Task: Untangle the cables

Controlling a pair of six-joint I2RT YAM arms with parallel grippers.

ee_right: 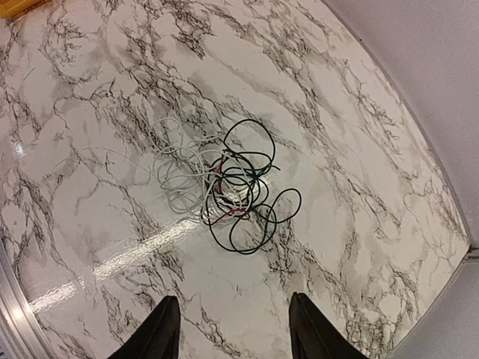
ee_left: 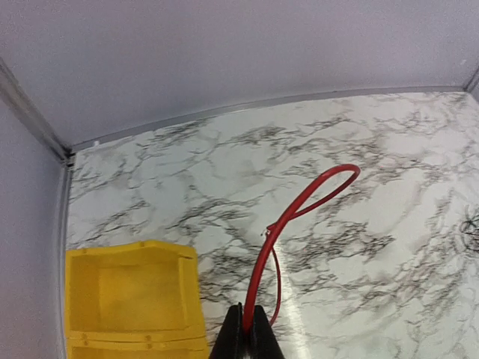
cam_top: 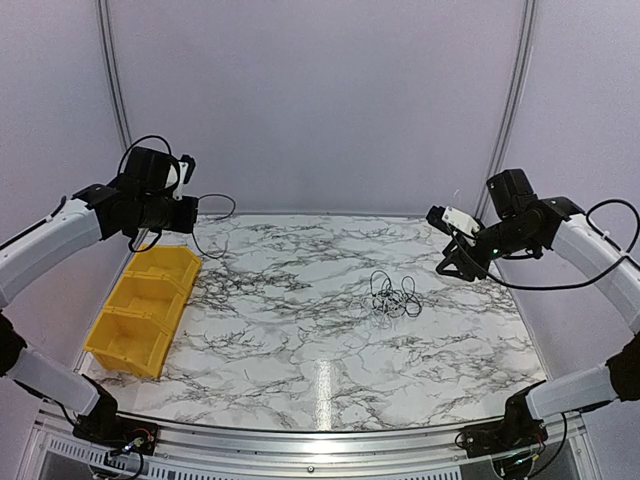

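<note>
On the marble table [cam_top: 300, 365], a yellow bin [cam_top: 145, 310] sits along the left edge at 9 o'clock. The cables [cam_top: 393, 296] lie in a small tangle on the tabletop just right of centre, toward 3 o'clock, dark loops mixed with whitish and red lengths. The right gripper [cam_top: 452, 262] hangs above the heap's far side at 2 o'clock, jaws released and half open, holding nothing, clear of the tangle. Farthest back, at 10 o'clock, the left gripper [cam_top: 190, 213] is raised beyond the bin's far end. Its jaws are clenched on a red cable [ee_left: 299, 206] that arcs outward from the fingertips in a loop.
</note>
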